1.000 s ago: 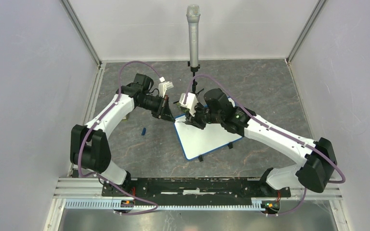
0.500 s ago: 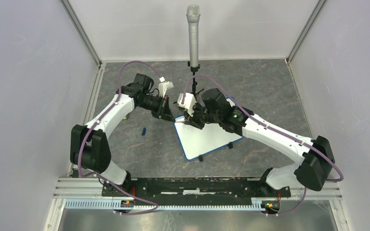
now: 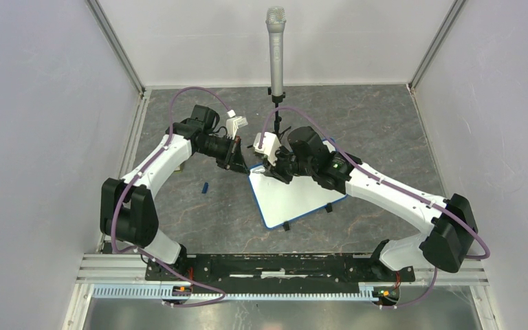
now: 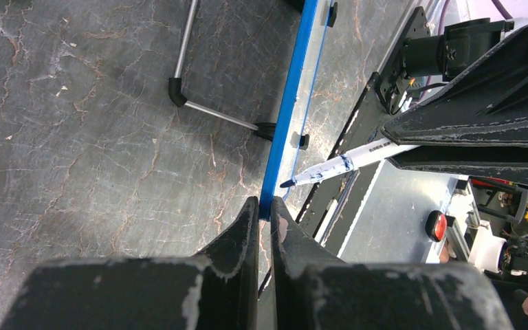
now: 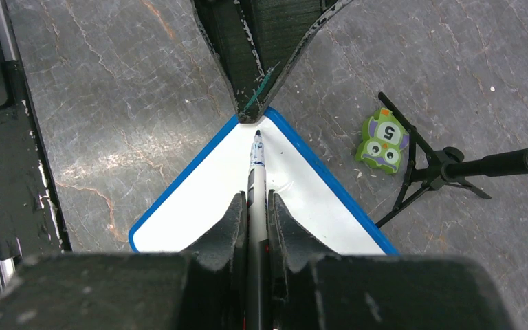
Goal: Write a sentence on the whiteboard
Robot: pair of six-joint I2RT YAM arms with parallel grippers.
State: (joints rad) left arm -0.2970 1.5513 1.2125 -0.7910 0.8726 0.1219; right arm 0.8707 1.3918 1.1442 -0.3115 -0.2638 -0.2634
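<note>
White whiteboard [image 3: 295,196] with a thin blue edge sat on the dark grey stone-look table [image 3: 378,124], mid-table and turned at an angle between the two arms. We saw the left gripper [image 4: 262,206] pinched narrow on the board's far-left corner, with the blue edge caught between its fingers. The right gripper [image 5: 255,203] was clamped tight on a marker [image 5: 256,165]. The marker pointed along the board toward that same corner, its tip just short of the left fingers. We could not tell whether the tip touched the surface. A green owl figure [image 5: 383,146] marked 5 lay beside the board's far edge, next to the tripod foot of a microphone [image 3: 276,41]. A small blue piece [image 3: 205,186] lay on the table, left of the board.
</note>
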